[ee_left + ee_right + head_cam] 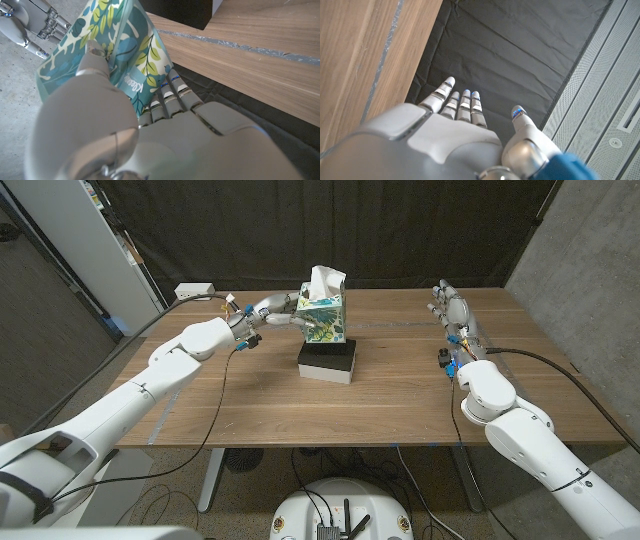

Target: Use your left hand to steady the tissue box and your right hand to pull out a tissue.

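Note:
A teal tissue box point(323, 320) with a leaf print is held just above a black block point(327, 363) at the table's far middle, and a white tissue point(325, 278) sticks up from its top. My left hand point(272, 311) grips the box from its left side; in the left wrist view the fingers point(167, 97) and thumb point(95, 57) wrap the printed box point(127, 55). My right hand point(452, 309) stands far to the right of the box, fingers straight and apart, holding nothing. The right wrist view shows that hand point(465, 107) open over the table's far edge.
The wooden table point(400, 395) carries a tape line point(395, 325) across its back part. A white power strip point(195, 290) lies at the far left corner. A black curtain hangs behind, with a grey wall at right and cables trailing over the table edges.

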You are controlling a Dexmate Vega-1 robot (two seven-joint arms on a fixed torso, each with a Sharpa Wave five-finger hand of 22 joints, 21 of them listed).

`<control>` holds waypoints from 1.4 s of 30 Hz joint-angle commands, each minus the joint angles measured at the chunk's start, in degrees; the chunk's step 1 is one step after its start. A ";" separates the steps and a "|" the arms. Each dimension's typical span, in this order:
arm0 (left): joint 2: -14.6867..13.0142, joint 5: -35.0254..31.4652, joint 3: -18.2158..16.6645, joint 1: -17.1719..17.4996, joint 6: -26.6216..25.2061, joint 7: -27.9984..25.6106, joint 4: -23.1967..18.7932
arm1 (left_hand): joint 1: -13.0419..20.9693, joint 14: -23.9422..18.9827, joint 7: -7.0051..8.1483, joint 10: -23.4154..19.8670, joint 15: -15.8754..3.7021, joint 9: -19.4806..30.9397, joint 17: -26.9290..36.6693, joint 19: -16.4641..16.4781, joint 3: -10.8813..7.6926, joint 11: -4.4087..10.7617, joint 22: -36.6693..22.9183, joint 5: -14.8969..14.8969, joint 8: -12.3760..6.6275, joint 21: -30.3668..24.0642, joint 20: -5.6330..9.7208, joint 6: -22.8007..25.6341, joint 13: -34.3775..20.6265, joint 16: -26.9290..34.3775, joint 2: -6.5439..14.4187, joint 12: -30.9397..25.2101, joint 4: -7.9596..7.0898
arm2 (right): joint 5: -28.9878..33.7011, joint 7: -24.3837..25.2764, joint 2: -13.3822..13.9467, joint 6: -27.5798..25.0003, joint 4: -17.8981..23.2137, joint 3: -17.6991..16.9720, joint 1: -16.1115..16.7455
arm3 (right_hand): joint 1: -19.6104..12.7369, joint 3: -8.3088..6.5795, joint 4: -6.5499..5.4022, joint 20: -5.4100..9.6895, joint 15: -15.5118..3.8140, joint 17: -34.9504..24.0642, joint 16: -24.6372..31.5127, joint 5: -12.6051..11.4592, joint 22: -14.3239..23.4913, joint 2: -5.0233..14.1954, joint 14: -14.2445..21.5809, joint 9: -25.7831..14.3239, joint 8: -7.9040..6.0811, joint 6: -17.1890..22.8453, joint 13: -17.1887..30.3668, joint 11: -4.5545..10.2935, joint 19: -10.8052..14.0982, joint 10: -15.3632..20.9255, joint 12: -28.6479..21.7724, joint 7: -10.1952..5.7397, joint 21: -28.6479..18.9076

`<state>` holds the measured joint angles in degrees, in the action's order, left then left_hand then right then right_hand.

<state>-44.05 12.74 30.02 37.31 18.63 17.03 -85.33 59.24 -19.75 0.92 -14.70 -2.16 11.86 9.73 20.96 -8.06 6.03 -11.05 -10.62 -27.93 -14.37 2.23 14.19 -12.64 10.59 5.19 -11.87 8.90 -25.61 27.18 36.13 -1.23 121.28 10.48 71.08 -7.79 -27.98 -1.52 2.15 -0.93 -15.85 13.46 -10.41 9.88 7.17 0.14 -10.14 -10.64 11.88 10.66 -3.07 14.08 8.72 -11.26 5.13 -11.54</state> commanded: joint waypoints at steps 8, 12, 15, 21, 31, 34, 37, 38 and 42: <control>-0.22 -0.19 0.08 0.33 -0.77 -0.15 -1.06 | 0.07 0.36 0.00 0.37 -5.77 0.32 0.19 -0.44 -0.28 0.14 -0.29 -0.29 0.42 0.23 0.44 0.00 -0.30 -0.02 0.47 0.01 0.05 | -2.68 2.69 1.04 -6.01 8.57 -4.26 2.52 | -0.24 -0.14 -0.46 -0.10 0.07 -0.36 0.08 -0.23 0.11 3.32 -0.13 -0.07 -0.29 0.61 0.14 -0.24 0.07 0.28 -0.05 0.41 -0.11; -0.28 -0.32 0.10 0.45 -0.78 -0.23 -1.33 | 0.03 0.33 0.07 0.35 -5.74 0.33 0.19 -0.47 -0.29 0.12 -0.29 -0.29 0.47 0.24 0.43 -0.06 -0.30 0.00 0.45 -0.01 0.04 | -3.54 2.15 1.72 -7.33 9.65 -4.98 2.50 | -0.25 -0.17 -0.51 -0.04 0.13 -0.39 0.08 -0.23 0.11 3.32 -0.19 -0.07 -0.26 0.57 0.14 -0.26 0.06 0.18 0.00 0.47 -0.09; -0.46 -0.44 0.02 0.68 -0.96 -0.44 -1.81 | 0.03 0.32 0.01 0.36 -5.79 0.33 0.19 -0.51 -0.32 0.07 -0.29 -0.29 0.48 0.26 0.44 -0.06 -0.31 0.01 0.46 -0.01 0.04 | -4.48 1.24 2.25 -7.77 10.36 -5.67 2.67 | -0.26 -0.20 -0.55 -0.07 0.21 -0.41 0.07 -0.23 0.11 3.32 -0.25 -0.07 -0.22 0.51 0.14 -0.31 -0.01 0.10 0.04 0.52 -0.06; -0.70 -0.40 -0.11 1.05 -1.19 -0.58 -2.48 | -0.01 0.35 0.02 0.42 -5.86 0.33 0.19 -0.51 -0.37 0.10 -0.28 -0.29 0.57 0.26 0.47 -0.14 -0.31 0.01 0.45 0.00 0.04 | -5.47 0.48 3.27 -9.15 11.54 -6.55 2.66 | -0.26 -0.26 -0.65 -0.11 0.19 -0.46 0.06 -0.22 0.11 3.30 -0.36 -0.07 -0.20 0.49 0.14 -0.35 -0.06 0.01 0.08 0.60 -0.01; -1.26 -0.64 -0.50 1.92 -1.89 -1.33 -4.18 | 0.00 0.40 0.07 0.40 -5.85 0.34 0.18 -0.54 -0.46 0.16 -0.28 -0.29 0.58 0.28 0.43 -0.02 -0.32 0.00 0.46 -0.02 0.07 | -5.51 -0.53 3.97 -8.90 11.87 -7.16 2.57 | -0.25 -0.30 -0.77 -0.17 0.31 -0.52 0.10 -0.21 0.10 3.20 -0.37 -0.07 -0.17 0.43 0.15 -0.42 -0.10 0.04 0.07 0.58 0.02; -1.47 -0.79 -0.61 2.17 -2.12 -1.57 -4.71 | 0.00 0.34 0.05 0.37 -5.87 0.35 0.18 -0.52 -0.49 0.17 -0.28 -0.29 0.55 0.27 0.45 0.11 -0.32 0.02 0.45 -0.04 0.08 | -5.71 -0.56 4.01 -9.15 11.93 -7.36 2.57 | -0.25 -0.31 -0.79 -0.19 0.31 -0.54 0.13 -0.20 0.10 3.18 -0.31 -0.07 -0.17 0.46 0.15 -0.40 -0.09 0.04 0.06 0.60 0.02; -1.59 -0.83 -0.70 2.37 -2.39 -1.74 -5.05 | -0.02 0.35 0.01 0.37 -5.92 0.35 0.18 -0.52 -0.51 0.24 -0.28 -0.29 0.55 0.27 0.44 0.15 -0.32 0.02 0.44 -0.04 0.08 | -5.67 -0.75 4.31 -9.41 11.93 -7.48 2.57 | -0.24 -0.31 -0.81 -0.20 0.22 -0.55 0.12 -0.20 0.10 3.15 -0.35 -0.07 -0.17 0.46 0.15 -0.37 -0.10 0.03 0.07 0.59 0.03; -1.63 -0.89 -0.73 2.44 -2.47 -1.85 -5.17 | -0.03 0.34 0.03 0.36 -5.91 0.35 0.18 -0.53 -0.51 0.21 -0.28 -0.29 0.55 0.27 0.45 0.16 -0.32 0.03 0.44 -0.05 0.08 | -5.66 -0.80 4.31 -9.34 11.90 -7.50 2.59 | -0.25 -0.32 -0.82 -0.20 0.27 -0.56 0.13 -0.20 0.10 3.14 -0.33 -0.07 -0.18 0.48 0.15 -0.36 -0.11 0.02 0.08 0.61 0.03; -1.70 -1.03 -0.81 2.59 -2.45 -2.03 -5.46 | -0.03 0.36 -0.02 0.34 -5.94 0.35 0.18 -0.53 -0.54 0.25 -0.28 -0.29 0.59 0.27 0.44 0.12 -0.32 0.02 0.44 -0.06 0.08 | -5.18 -0.75 4.66 -9.53 12.15 -7.65 2.82 | -0.25 -0.34 -0.85 -0.17 0.21 -0.58 0.12 -0.20 0.10 3.13 -0.39 -0.07 -0.17 0.48 0.14 -0.26 -0.12 0.05 0.07 0.62 0.05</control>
<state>-45.30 12.07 29.54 39.24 16.70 15.67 -89.53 59.17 -19.44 0.92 -14.49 -2.47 12.14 9.72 20.63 -8.28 6.24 -11.07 -10.57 -27.50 -14.37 2.53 14.19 -12.64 10.59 5.24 -11.87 8.74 -30.97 26.88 40.00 -10.18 132.85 3.50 73.60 -7.79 -28.13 -2.14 2.15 -0.71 -16.10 13.46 -10.41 9.88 7.17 -0.08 -10.14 -10.64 12.18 10.67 -3.28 14.06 8.50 -11.26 5.44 -11.54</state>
